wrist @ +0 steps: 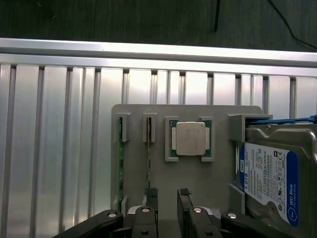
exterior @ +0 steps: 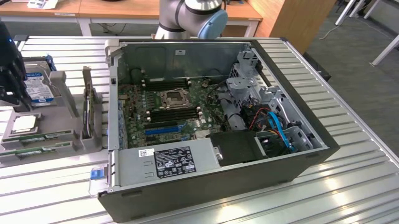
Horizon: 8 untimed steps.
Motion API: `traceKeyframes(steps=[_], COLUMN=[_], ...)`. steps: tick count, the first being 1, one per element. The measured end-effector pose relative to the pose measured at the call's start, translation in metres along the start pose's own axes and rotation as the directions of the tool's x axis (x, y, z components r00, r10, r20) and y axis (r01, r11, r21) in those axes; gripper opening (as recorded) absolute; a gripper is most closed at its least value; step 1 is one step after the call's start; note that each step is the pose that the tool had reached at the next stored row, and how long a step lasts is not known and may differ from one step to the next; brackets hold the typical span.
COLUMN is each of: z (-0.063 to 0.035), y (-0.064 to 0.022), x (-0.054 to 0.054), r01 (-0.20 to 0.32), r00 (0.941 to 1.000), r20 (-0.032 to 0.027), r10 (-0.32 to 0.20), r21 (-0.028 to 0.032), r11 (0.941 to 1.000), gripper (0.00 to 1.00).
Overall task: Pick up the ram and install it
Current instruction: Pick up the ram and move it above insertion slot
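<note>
The ram point(wrist: 148, 158) is a thin green stick standing on edge in a slot of the grey holder tray point(wrist: 143, 119), beside the CPU chip point(wrist: 188, 139). In the exterior view the ram point(exterior: 42, 137) lies at the tray's near end. A second similar green stick point(wrist: 119, 163) sits one slot farther from the CPU. My gripper point(wrist: 167, 201) hangs above the tray, open, with one finger point(wrist: 151, 198) over the ram's end and nothing between the fingers. The exterior view has the gripper point(exterior: 20, 106) at its far left, over the tray.
An open PC case point(exterior: 212, 186) fills the middle of the slatted metal table, with the motherboard point(exterior: 187, 91) and its black memory slots point(exterior: 174, 114) exposed. A blue-labelled hard drive point(wrist: 270, 183) stands in the tray beside the CPU. A dark card point(exterior: 90, 109) stands upright in the tray, on the side nearest the case.
</note>
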<state>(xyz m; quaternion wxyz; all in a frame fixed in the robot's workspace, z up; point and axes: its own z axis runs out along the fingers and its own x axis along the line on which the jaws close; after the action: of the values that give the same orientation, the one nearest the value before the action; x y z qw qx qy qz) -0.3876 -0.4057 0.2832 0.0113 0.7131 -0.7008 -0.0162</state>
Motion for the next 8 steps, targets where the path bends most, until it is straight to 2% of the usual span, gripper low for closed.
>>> traceKeyframes(steps=[8], z=[0.0091], y=[-0.0003], x=[0.0001], r01=[0.000], r00=[1.0000], r20=[-0.0001], r10=[0.000], r21=[-0.0002], r11=[1.0000], gripper=[0.29])
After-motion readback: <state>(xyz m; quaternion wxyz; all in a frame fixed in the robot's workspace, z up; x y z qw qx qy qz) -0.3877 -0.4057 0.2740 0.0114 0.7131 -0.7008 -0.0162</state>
